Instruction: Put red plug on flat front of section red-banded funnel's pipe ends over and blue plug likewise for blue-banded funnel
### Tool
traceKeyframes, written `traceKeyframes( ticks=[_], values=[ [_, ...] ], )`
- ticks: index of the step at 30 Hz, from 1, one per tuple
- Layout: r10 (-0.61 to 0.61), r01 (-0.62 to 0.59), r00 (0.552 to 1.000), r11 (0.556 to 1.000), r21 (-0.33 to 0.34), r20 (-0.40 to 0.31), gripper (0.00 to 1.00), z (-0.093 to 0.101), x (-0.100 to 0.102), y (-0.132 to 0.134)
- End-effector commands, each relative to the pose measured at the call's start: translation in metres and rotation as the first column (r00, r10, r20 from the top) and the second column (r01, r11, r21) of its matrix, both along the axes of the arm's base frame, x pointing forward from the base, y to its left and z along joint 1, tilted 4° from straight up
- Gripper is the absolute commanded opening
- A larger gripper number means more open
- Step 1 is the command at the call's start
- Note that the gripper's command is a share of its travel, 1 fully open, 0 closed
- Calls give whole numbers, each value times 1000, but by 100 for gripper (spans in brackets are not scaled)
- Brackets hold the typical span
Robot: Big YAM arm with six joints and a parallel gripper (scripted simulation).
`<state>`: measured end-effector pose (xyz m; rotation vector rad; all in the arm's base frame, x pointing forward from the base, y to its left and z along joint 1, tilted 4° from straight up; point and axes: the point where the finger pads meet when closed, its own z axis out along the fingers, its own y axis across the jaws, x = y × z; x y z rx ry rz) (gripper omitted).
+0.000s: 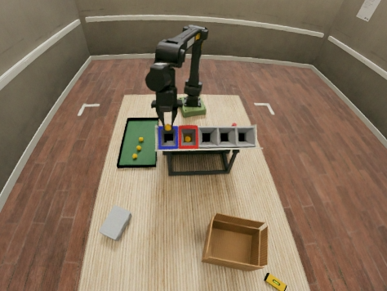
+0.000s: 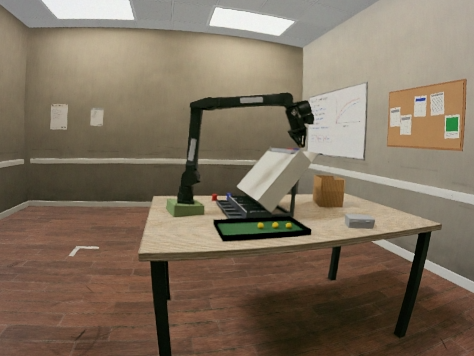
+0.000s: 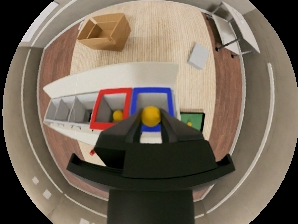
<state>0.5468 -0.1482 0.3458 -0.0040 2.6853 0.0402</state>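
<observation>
My gripper [image 1: 167, 125] is shut on a yellow marble [image 1: 167, 127] and holds it just above the blue-banded funnel [image 1: 167, 137], the leftmost in a row of several funnels. The wrist view shows the marble [image 3: 150, 116] between the fingers over the blue-banded funnel [image 3: 152, 99]. Another yellow marble [image 1: 187, 139] sits in the red-banded funnel [image 1: 188, 136] beside it. The white cover [image 2: 274, 177] slopes down to the dark sectioned tray [image 2: 239, 205]. The red plug [image 2: 214, 197] and blue plug [image 2: 228, 195] stand near the tray's far end. Three marbles lie in the green tray [image 1: 138, 142].
A cardboard box [image 1: 235, 241] stands at the front right of the mat. A grey block [image 1: 115, 222] lies at the front left. A small yellow tool [image 1: 274, 281] lies at the front edge. The arm's green base [image 1: 193, 109] is behind the funnel stand.
</observation>
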Motion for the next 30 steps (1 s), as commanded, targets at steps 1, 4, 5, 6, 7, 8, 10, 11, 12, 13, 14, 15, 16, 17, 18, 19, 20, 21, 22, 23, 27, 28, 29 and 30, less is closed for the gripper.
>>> traceKeyframes(
  ticks=[1,4,5,6,7,8,10,11,12,13,14,15,16,17,18,19,20,21,22,23,27,28,29,30],
  values=[
    [1,0,998,1000,-17,69,0,17,2,-1],
    [1,1,998,1000,-18,68,0,18,2,-1],
    [0,1,998,1000,-18,68,0,18,2,-1],
    [0,1,998,1000,-18,68,0,19,3,-1],
    [0,1,998,1000,-18,68,0,19,3,-1],
    [0,1,998,1000,-18,68,0,20,3,-1],
    [0,1,998,1000,-18,68,0,20,3,-1],
    [0,1,998,1000,-18,68,0,21,3,-2],
    [0,1,998,1000,-18,67,0,21,3,-2],
    [0,2,998,1000,-18,67,0,21,4,-2],
    [0,2,998,1000,-18,67,0,22,4,-2],
    [-1,2,998,1000,-18,67,0,22,4,-2],
    [-1,2,998,1000,-18,67,0,23,4,-2],
    [-1,2,998,1000,-18,67,0,23,4,-2],
    [-1,2,998,1000,-18,67,0,23,4,-2],
    [-1,2,998,1000,-18,67,0,23,4,-2],
    [-1,2,998,1000,-18,67,0,23,4,-2],
    [-1,2,998,1000,-18,67,0,24,4,-2],
    [-1,2,998,1000,-18,67,0,24,4,-2],
    [0,2,998,1000,-18,67,0,25,5,-2],
    [0,1,998,1000,-18,67,0,27,5,-3],
    [0,1,998,1000,-18,67,0,27,5,-3],
    [0,1,998,1000,-18,67,0,28,5,-3],
    [0,1,998,1000,-18,67,0,28,5,-3]
  ],
)
